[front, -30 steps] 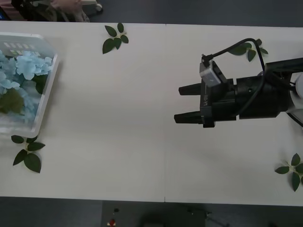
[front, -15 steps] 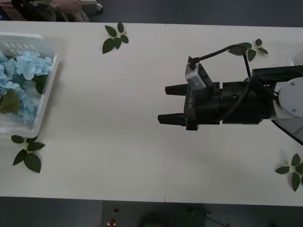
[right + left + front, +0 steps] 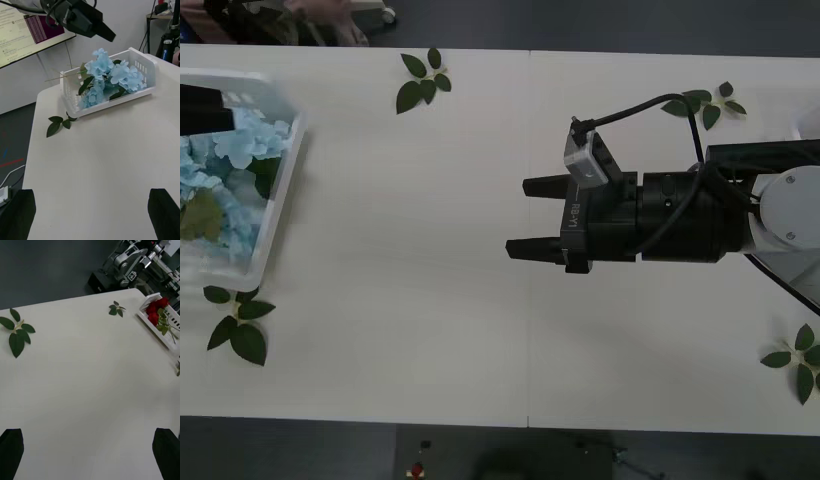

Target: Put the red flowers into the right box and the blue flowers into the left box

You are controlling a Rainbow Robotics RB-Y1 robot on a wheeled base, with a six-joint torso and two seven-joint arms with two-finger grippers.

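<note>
Right gripper has slid further toward 9 o'clock over the table, fingers spread, holding nothing. Left gripper now pokes in over the left box, fingers apart, empty. Blue flowers inside it; red flowers lie in the right box.

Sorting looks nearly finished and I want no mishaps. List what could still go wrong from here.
1. The left pincer hangs open just above the pale blue fluffy flowers, which are heaped above the rim of the translucent white slotted left bin. Pulling away, it might snag a leaf or stem and drag a bloom out.
2. The open right pincer hovers over mid-table. A low sweep could scatter the loose green leaf sprig.
</note>
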